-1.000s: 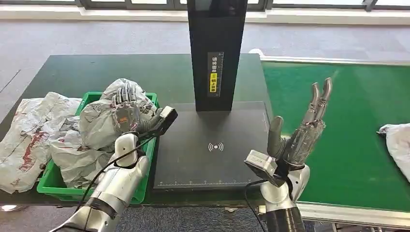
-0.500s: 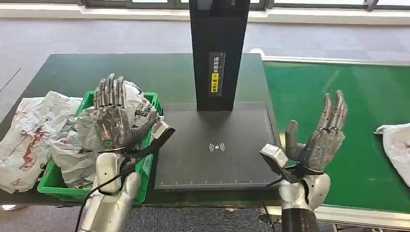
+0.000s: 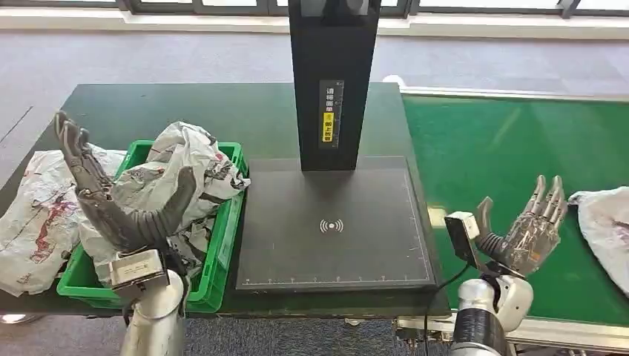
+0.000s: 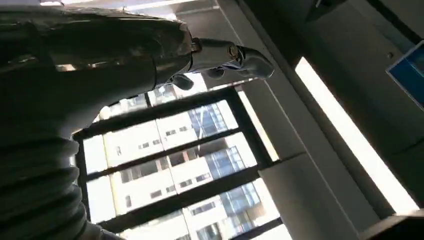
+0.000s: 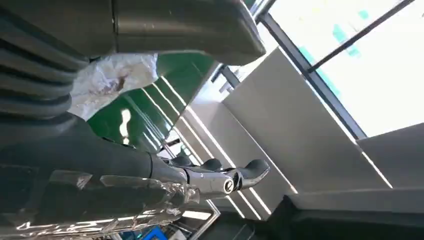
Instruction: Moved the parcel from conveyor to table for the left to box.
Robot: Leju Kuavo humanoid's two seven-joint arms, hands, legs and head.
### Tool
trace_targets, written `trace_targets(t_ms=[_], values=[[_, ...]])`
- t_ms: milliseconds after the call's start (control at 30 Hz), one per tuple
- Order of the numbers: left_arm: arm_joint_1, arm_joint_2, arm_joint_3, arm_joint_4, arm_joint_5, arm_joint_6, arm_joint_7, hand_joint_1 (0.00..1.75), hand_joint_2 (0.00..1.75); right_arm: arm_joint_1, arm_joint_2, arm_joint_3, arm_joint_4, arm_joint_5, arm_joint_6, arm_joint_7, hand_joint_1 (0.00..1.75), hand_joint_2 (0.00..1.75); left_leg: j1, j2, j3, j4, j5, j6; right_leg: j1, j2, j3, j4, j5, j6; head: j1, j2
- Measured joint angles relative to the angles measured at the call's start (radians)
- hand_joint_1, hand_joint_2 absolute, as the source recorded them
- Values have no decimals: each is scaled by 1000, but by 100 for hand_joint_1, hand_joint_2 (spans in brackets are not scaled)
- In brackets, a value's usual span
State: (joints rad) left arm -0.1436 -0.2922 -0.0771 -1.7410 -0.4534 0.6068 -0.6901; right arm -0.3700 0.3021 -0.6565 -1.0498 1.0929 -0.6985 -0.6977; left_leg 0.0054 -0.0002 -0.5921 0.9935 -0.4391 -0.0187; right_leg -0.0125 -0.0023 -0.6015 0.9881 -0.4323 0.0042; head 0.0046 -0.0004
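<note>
Both hands spread, holding nothing: left hand over bin, right hand near parcel.

I see a tall black rectangular scanner post with a yellow-and-white label, standing at the back edge of a flat black scanning pad. Left of the post, beside the pad, crumpled grey plastic bags lie in a green bin.

A narrow label runs down the black post, printed with small characters too fine to read, its lower part yellow. A white wireless-signal symbol marks the black scanning pad.
</note>
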Motion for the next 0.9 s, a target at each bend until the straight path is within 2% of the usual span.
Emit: trace_targets(t_ms=[100,433,533,600,700,833,900], values=[[-3,1,-36,18,101,-79,-6,0,175,-6,-3,-17,29,0,0,0,0,175,0,0,0,0,0,0,0,0,0,0,0,0,0,0],[-11,2,-71,47,114,-93,-9,0,175,-16,-9,-32,65,1,0,0,0,175,0,0,0,0,0,0,0,0,0,0,0,0,0,0],[-11,2,-75,53,191,-171,-11,0,175,-19,-10,-35,72,3,0,0,0,175,0,0,0,0,0,0,0,0,0,0,0,0,0,0],[-11,2,-80,61,262,-285,-11,0,175,-21,-16,-34,91,-86,2,-2,0,175,0,0,0,0,0,0,0,0,0,0,0,0,0,0],[-10,2,-80,90,346,-468,-9,0,175,1,-41,57,120,-397,65,-2,0,175,0,-1,0,0,0,0,0,-1,1,0,0,0,0,0],[-12,2,-80,151,407,-641,-8,0,175,76,-64,268,67,-702,268,-5,0,175,0,0,0,0,0,0,-1,1,0,0,0,0,0,0],[-15,2,-80,191,434,-696,-3,0,175,124,-64,381,-6,-810,426,-5,0,175,0,0,0,0,0,0,0,1,0,0,0,0,0,0]])
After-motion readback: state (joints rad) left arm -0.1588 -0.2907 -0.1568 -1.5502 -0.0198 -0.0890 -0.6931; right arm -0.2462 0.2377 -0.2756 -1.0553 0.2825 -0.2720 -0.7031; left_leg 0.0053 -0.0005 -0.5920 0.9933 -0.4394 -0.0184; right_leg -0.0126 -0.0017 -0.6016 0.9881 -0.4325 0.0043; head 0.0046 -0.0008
